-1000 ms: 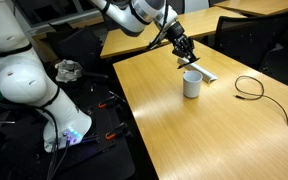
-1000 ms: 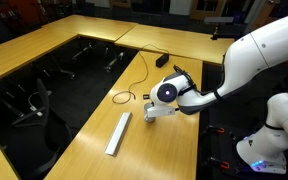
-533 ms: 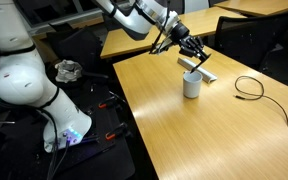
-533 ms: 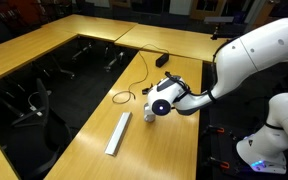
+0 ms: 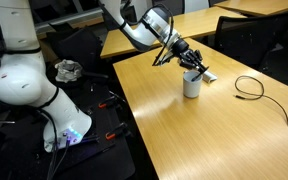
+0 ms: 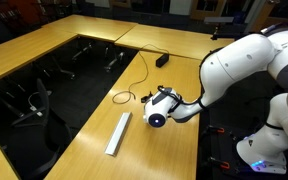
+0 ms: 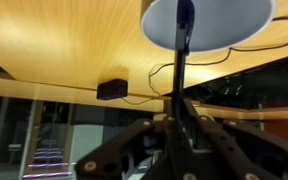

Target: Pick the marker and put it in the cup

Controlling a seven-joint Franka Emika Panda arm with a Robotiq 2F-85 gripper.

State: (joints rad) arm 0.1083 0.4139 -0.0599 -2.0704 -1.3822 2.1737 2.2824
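Note:
The white cup [image 5: 192, 86] stands on the wooden table, and in the wrist view its open mouth [image 7: 224, 25] fills the top edge. My gripper [image 5: 195, 68] hangs right above the cup and is shut on the dark marker [image 7: 182, 60]. The marker sticks out from between the fingers, and its tip points into the cup's mouth. In the wrist view the gripper [image 7: 181, 105] rises from the bottom edge with the fingers pressed on the marker's shaft. In an exterior view the gripper [image 6: 156, 112] hides the cup.
A long flat white-grey bar [image 5: 206, 73] lies just behind the cup and also shows nearer the table's edge [image 6: 118, 133]. A black looped cable [image 5: 249, 88] lies beside the cup. A small black box [image 6: 162, 61] sits further off. The table edge drops to the floor [image 5: 104, 110].
My gripper has swung over and come down towards the cup with the marker in it. It now stands right above the cup's mouth.

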